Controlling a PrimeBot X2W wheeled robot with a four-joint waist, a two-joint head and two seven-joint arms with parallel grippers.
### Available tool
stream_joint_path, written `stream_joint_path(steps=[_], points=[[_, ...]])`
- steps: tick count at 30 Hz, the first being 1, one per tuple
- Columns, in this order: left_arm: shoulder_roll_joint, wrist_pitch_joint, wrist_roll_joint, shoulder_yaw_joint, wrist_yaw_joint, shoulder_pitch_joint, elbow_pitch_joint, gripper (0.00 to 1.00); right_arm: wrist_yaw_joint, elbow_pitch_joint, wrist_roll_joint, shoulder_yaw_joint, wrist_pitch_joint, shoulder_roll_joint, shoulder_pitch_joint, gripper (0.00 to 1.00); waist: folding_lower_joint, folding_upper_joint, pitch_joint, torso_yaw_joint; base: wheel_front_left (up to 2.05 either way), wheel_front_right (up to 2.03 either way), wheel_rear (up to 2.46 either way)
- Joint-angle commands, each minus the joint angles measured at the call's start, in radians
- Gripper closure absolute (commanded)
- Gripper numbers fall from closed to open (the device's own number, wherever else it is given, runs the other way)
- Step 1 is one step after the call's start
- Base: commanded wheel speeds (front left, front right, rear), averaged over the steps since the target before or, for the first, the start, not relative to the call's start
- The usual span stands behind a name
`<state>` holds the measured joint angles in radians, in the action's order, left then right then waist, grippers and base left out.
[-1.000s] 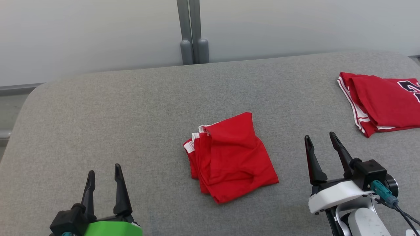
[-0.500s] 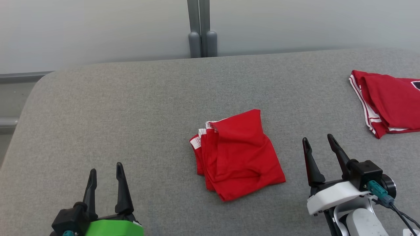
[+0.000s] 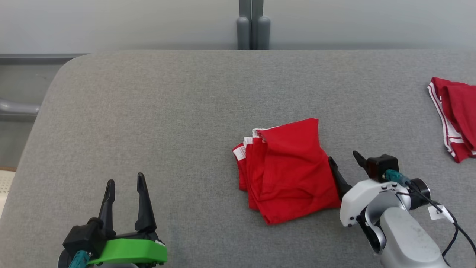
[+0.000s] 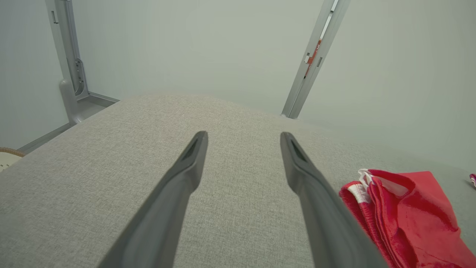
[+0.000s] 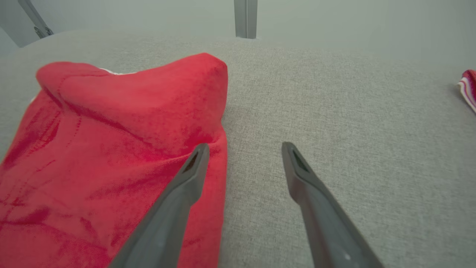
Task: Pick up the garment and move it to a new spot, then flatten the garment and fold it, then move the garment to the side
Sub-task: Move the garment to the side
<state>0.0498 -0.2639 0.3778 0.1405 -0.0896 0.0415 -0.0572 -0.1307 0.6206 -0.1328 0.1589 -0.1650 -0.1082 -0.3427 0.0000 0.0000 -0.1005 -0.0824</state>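
A red garment (image 3: 288, 169) with white-trimmed edges lies folded in a rough square near the middle of the grey padded table (image 3: 167, 111). My right gripper (image 3: 345, 158) stands open right at its right edge. In the right wrist view the left finger (image 5: 186, 178) hangs over the garment (image 5: 111, 149) edge and the other over bare cloth. My left gripper (image 3: 124, 182) is open at the lower left, well clear of the garment. The left wrist view has the garment (image 4: 405, 208) to the right of the open gripper (image 4: 243, 137).
A second red garment (image 3: 455, 115) with white stripes lies at the table's far right edge. Grey posts (image 3: 253, 26) stand behind the table against a pale wall. The table's left corner (image 3: 63, 70) is rounded, with floor beyond it.
The camera has turned, shifting the whole scene rightward. My right gripper has moved left and down to the garment's right edge. The left gripper holds its place.
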Motion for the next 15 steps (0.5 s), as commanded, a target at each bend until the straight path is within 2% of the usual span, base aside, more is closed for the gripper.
stream_joint_path(steps=[1, 5, 8, 15], points=[[0.002, 0.000, 0.007, 0.002, -0.005, -0.019, 0.000, 0.00, 0.000, 0.033, -0.026, 0.013, 0.012, -0.015, -0.037, 0.00, 0.0000, 0.0000, -0.026, -0.041, 0.00, 0.00, 0.00], [0.002, 0.000, 0.011, 0.009, -0.009, -0.027, -0.002, 0.00, 0.000, 0.137, -0.103, 0.053, 0.071, -0.043, -0.114, 0.00, 0.0000, 0.0000, -0.039, -0.083, 0.00, 0.00, 0.00], [0.002, 0.000, 0.020, 0.012, -0.013, -0.029, -0.001, 0.00, 0.000, 0.186, -0.209, 0.099, 0.131, -0.047, -0.150, 0.00, 0.0000, 0.0000, -0.044, -0.110, 0.00, 0.00, 0.00], [0.002, 0.000, 0.027, 0.008, -0.021, -0.024, 0.004, 0.00, 0.000, 0.151, -0.464, 0.254, 0.267, -0.087, -0.150, 0.00, 0.0000, 0.0000, -0.047, -0.128, 0.00, 0.00, 0.00]])
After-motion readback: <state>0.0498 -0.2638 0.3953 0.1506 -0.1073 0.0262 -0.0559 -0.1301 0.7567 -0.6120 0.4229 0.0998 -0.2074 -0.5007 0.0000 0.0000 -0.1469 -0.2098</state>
